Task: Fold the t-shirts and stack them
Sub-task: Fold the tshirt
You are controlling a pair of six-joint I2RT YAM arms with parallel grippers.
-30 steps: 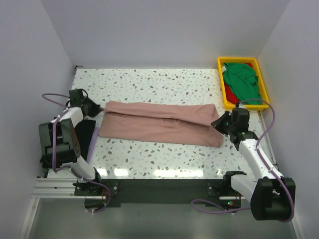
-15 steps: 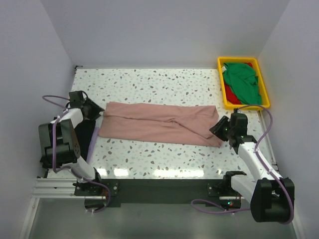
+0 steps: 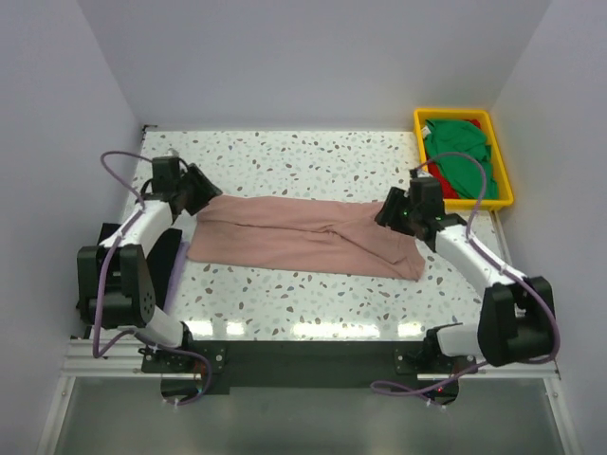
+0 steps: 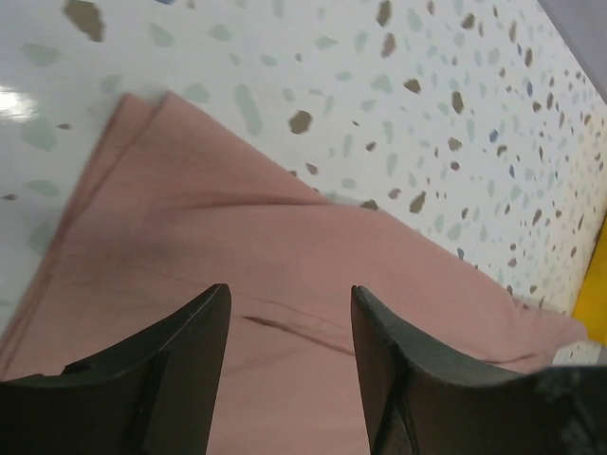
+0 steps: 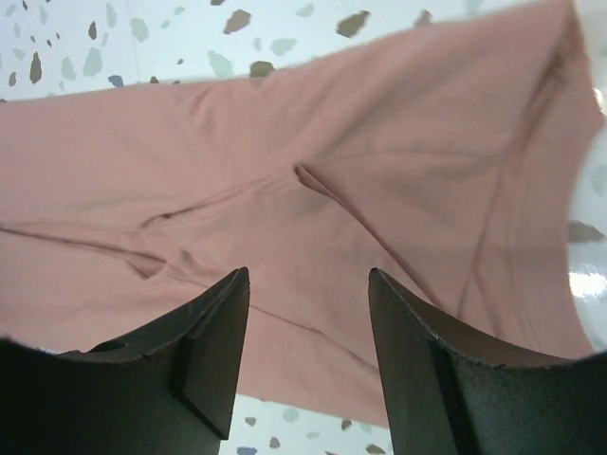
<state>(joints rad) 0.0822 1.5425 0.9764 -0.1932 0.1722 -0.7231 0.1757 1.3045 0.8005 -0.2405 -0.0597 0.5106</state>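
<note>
Both arms have swung toward the back of the table within the last second, and their jaws, closed then, now stand spread. The pink t-shirt (image 3: 303,237) lies flat on the speckled table (image 3: 313,156) as a long folded band with a few creases. One end reaches close to the near-left corner of the yellow tray (image 3: 420,142), and the other end lies well away from it.

The right gripper (image 3: 391,210) hangs over the end nearest the tray, at its rear corner. In its wrist view its fingers (image 5: 213,351) are apart with pink cloth and a little of the table showing between them, and nothing is pinched. The left gripper (image 3: 199,188) sits over the rear corner of the end farthest from the tray. Its fingers (image 4: 185,370) are likewise parted above the cloth and grip nothing. Neither pair touches the fabric.

Inside the tray a green t-shirt (image 3: 460,156) is bunched on top of a red t-shirt (image 3: 434,177), of which only an edge shows. A black t-shirt (image 3: 163,258) lies at the table edge farthest from the tray, beside the left arm and just past the pink band's end.
</note>
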